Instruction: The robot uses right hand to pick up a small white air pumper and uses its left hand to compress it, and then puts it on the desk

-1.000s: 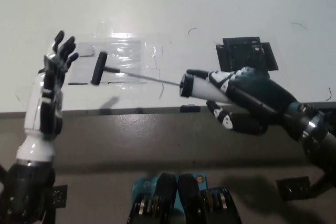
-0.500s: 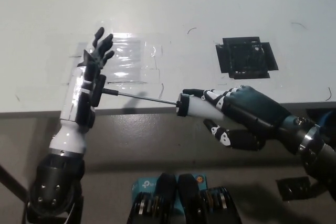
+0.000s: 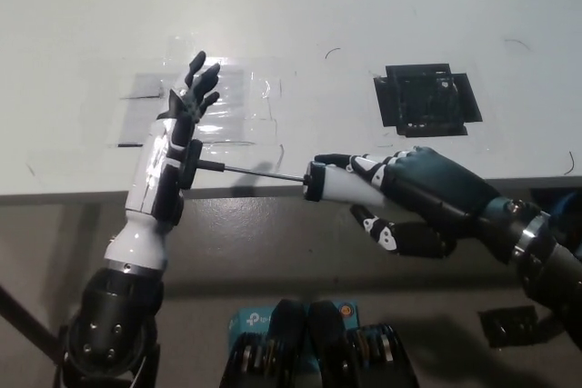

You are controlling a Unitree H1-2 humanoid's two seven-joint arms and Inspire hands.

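My left robot hand [image 3: 178, 147] stands flat with fingers spread and apart, its palm against the black T-handle [image 3: 189, 164] of the air pumper [image 3: 320, 183]; the pumper is a short white barrel with a black collar and a thin metal rod drawn out leftward, held level over the near edge of the white desk [image 3: 300, 6]; my right robot hand [image 3: 414, 193] is clamped around the barrel.
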